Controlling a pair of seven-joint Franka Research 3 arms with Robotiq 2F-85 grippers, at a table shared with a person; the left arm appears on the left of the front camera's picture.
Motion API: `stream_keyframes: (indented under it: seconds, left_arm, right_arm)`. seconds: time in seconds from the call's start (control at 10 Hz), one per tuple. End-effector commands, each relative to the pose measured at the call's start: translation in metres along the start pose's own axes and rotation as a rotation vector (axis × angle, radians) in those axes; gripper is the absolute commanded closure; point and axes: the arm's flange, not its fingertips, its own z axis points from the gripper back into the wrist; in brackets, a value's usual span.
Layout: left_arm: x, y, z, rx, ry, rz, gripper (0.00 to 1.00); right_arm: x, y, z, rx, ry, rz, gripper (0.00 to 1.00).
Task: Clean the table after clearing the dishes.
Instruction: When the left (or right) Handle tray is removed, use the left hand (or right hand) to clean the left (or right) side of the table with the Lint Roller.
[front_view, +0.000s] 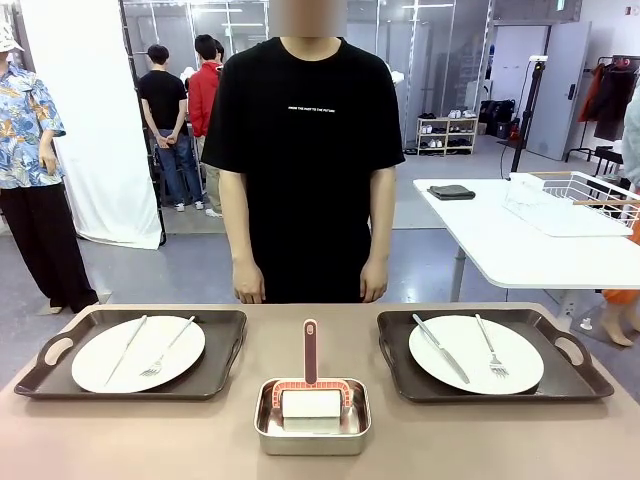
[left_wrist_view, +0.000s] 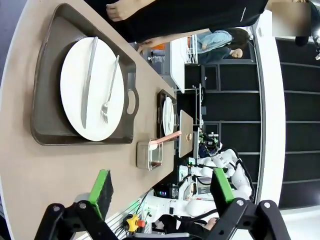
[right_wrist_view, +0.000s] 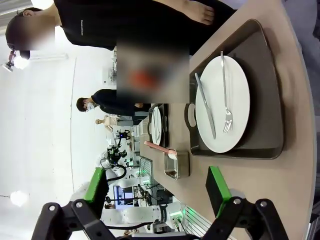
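My hands: left gripper (left_wrist_view: 161, 185) and right gripper (right_wrist_view: 155, 185) wide open, holding nothing;
Dishes: dishes (front_view: 138, 353) on trays (front_view: 222, 335), one each side of the pan (front_view: 312, 420), on the table (front_view: 150, 440);
Watch out: if I tip a tray, the knife (front_view: 127, 348) and fork (front_view: 168, 347) may slide off

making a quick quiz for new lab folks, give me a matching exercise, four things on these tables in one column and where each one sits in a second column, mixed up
Things:
1. steel pan
2. red-handled tool
3. wire rack
4. left plate

Places:
a. on the white side table
b. on the dark tray at the robot's left
c. inside the pan
d. on the beige table, between the two trays

Pairs: 1-d, 2-c, 3-a, 4-b
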Motion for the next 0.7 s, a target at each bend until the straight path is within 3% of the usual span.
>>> stream_keyframes:
  seconds: [0.0, 0.6]
  left_arm:
    - [-0.0014, -0.0008, 0.0016, -0.009, 0.001, 0.0, 0.0]
    - [-0.0014, -0.0008, 0.0016, -0.009, 0.001, 0.0, 0.0]
  right_arm:
    - [0.0007, 0.0023, -0.0005, -0.001, 0.001, 0.002, 0.0]
    - [0.0007, 0.0023, -0.0005, -0.001, 0.001, 0.002, 0.0]
